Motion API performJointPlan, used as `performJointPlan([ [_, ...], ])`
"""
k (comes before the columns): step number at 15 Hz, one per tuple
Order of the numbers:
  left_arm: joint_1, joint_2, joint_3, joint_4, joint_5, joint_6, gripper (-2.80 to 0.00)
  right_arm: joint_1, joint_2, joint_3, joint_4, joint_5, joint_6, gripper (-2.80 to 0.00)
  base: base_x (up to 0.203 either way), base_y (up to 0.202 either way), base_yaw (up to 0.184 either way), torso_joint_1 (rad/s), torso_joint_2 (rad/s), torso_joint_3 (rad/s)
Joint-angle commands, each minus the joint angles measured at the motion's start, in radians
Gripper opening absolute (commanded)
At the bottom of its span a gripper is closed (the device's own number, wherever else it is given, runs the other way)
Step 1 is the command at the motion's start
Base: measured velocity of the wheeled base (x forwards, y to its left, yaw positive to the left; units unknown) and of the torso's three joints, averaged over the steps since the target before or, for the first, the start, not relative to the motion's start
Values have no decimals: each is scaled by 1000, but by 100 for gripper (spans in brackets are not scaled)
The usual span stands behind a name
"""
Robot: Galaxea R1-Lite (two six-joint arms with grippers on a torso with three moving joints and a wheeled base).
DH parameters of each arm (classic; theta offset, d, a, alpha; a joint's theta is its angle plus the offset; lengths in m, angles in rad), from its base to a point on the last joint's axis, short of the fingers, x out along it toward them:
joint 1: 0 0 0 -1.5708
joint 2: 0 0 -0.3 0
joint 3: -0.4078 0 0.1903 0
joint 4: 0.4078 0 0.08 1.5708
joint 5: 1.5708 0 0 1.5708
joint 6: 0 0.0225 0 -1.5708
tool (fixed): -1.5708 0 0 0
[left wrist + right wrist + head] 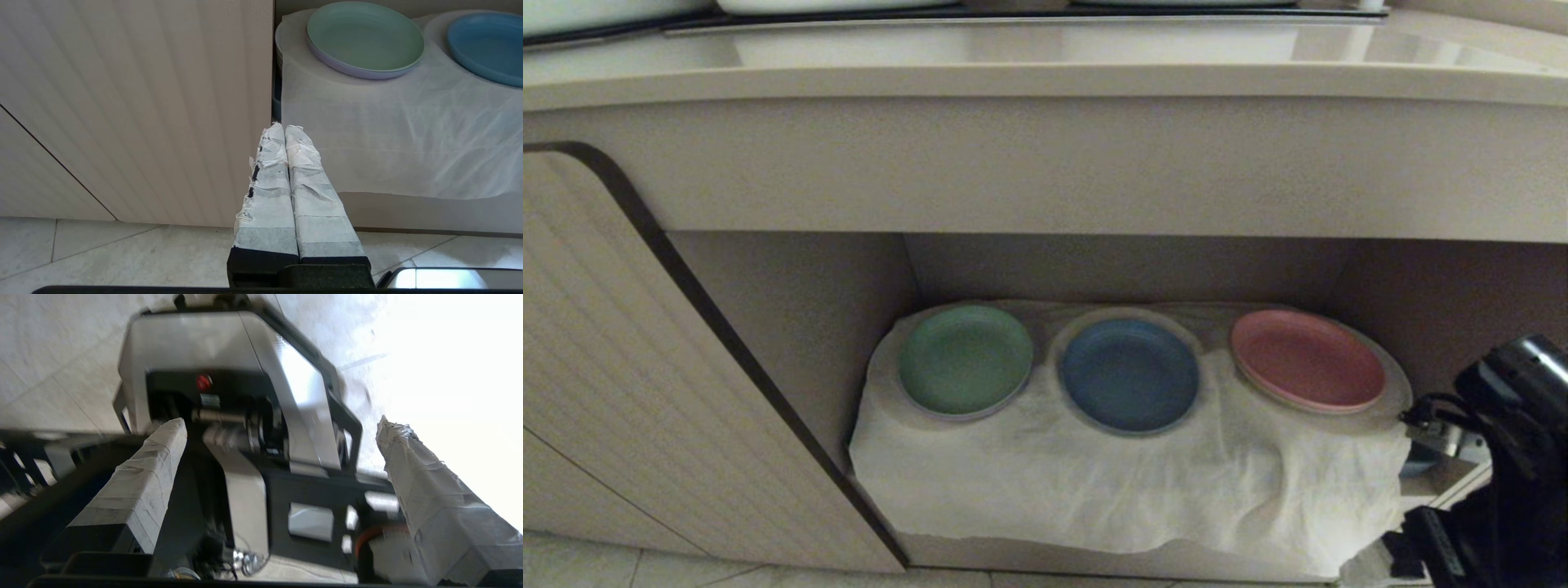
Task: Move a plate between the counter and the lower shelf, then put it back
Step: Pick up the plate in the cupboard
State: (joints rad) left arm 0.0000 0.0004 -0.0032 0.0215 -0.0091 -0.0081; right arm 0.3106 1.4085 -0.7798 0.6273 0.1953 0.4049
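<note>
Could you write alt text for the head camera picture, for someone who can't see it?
Plates, green, blue and pink on top, sit in a row on a rumpled white cloth in an open recess under a beige counter. A cabinet door stands open at left; a dark robot arm shows at lower right.

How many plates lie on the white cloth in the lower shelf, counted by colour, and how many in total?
Green plate: 1
Blue plate: 1
Pink plate: 1
Lavender plate: 1, under the green one
Total: at least 4 plates on the white cloth.
</note>
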Motion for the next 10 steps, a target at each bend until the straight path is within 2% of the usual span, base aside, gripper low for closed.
performJointPlan([
  [1, 0, 0, 0, 0, 0, 0, -280, -1, -98, 34, 27, -3, 1, 0, 0, 0, 0, 0, 0, 0],
  [5, 0, 0, 0, 0, 0, 0, -280, -31, -211, 106, 62, -11, -39, 0, 0, 0, 0, 0, 0, 0],
  [6, 0, 0, 0, 0, 0, 0, -280, -45, -238, 120, 72, -11, -57, -280, 0, 0, 0, 0, 0, 0],
  [10, 0, 0, 0, 0, 0, 0, -280, -80, -300, 136, 83, -32, -69, -280, 0, 0, 0, 0, 0, 0],
])
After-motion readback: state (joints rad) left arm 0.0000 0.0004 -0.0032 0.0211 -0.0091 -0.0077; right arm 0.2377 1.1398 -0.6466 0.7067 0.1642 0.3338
